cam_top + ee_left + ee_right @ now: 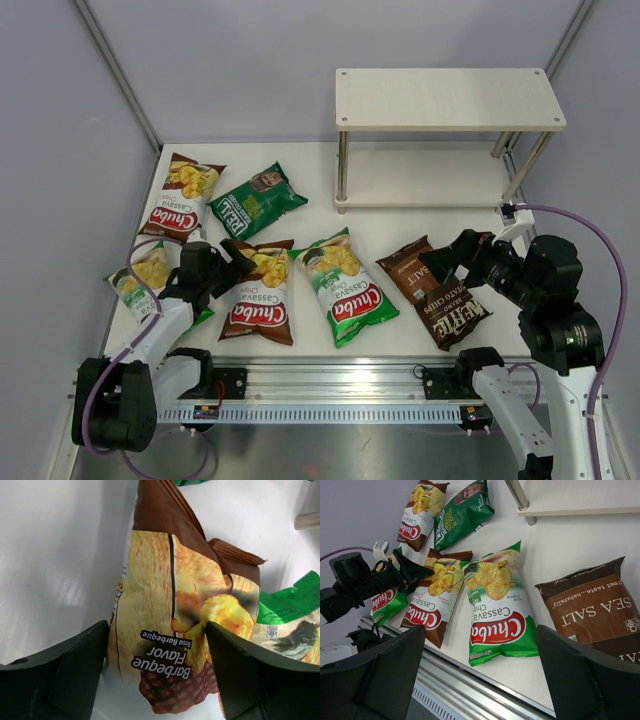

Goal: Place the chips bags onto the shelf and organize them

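Note:
Six chips bags lie flat on the white table. A brown Chuba bag (186, 196) and the dark-green REAL bag (258, 199) are at the back left. A light-green Chuba bag (138, 281) lies partly under my left arm. A second brown Chuba bag (260, 295), a light-green Chuba bag (346, 287) and the dark-brown Kettle bag (436, 291) lie along the front. The shelf (447, 98) stands empty at the back right. My left gripper (236, 262) is open, its fingers on either side of the brown bag's top end (165, 605). My right gripper (463, 262) is open above the Kettle bag (592, 610).
A metal rail (340, 385) runs along the near table edge. Grey walls close in the left, back and right. The shelf's silver leg (518, 495) and lower board (580, 497) show in the right wrist view, as does my left arm (360, 580).

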Available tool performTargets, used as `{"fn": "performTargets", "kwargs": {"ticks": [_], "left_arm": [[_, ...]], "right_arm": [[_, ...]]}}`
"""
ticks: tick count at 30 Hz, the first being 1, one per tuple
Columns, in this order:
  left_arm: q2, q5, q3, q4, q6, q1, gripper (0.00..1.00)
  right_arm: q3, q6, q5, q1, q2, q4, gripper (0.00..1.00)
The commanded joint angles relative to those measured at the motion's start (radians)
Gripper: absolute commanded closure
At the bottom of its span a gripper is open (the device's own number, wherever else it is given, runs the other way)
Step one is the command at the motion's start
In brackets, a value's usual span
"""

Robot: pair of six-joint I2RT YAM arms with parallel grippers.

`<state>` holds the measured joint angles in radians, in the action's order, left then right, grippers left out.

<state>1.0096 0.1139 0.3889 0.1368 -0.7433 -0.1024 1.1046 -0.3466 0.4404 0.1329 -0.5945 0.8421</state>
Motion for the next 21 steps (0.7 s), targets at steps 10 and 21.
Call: {"fn": "performTargets", "kwargs": {"ticks": [10,21], "left_arm": [[-0.330,-0.016,-0.190,-0.148,-0.166,-0.008,0.59],[-0.486,-0.014,-0.033,0.018,-0.241,-0.010,0.83]], "right_arm": [[-0.080,-0.065,0.090,0.007,-0.011,-0.130,0.01],[-0.201,-0.172,0.179,0.007,-0.071,-0.303,0.00]]}}
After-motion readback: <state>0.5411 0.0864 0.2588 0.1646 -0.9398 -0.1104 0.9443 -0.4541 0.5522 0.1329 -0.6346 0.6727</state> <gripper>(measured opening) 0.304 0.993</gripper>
